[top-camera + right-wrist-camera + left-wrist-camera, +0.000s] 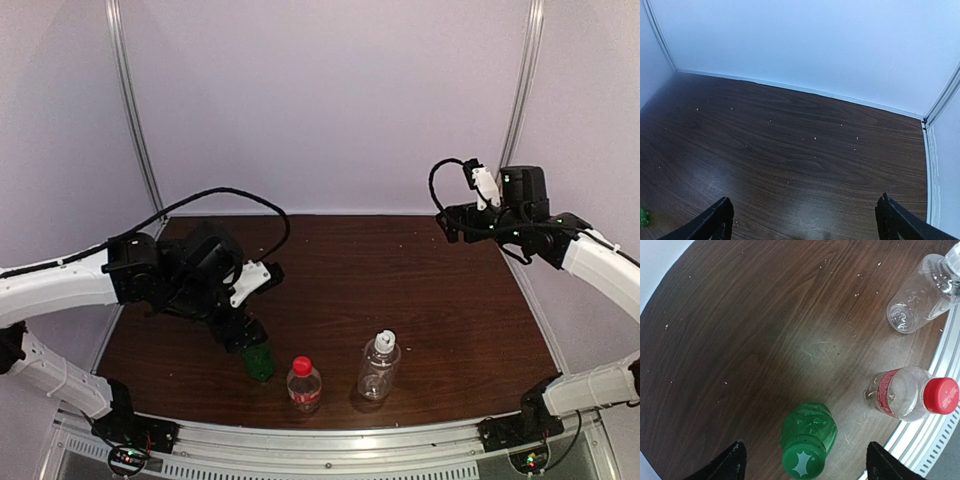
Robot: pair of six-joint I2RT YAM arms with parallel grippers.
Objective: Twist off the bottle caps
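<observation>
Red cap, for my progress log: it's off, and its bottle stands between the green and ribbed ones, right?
No: the red cap is on its bottle, per the left wrist view. It does stand between the green bottle and ribbed bottle.

Three bottles stand upright in a row along the near edge of the counter (400,270), all with their caps on. The green bottle (809,430) is slim and translucent and stands leftmost. Its green cap (802,462) is screwed on and shows a pale star-shaped mark on top. Just to its right is the short clear bottle (304,388) with a red label band, topped by a red cap (301,366). Farther right, apart from the other two, stands the larger ribbed clear bottle (378,370). It looks empty and carries a small white-grey cap (385,339). No bottle touches another.
</observation>
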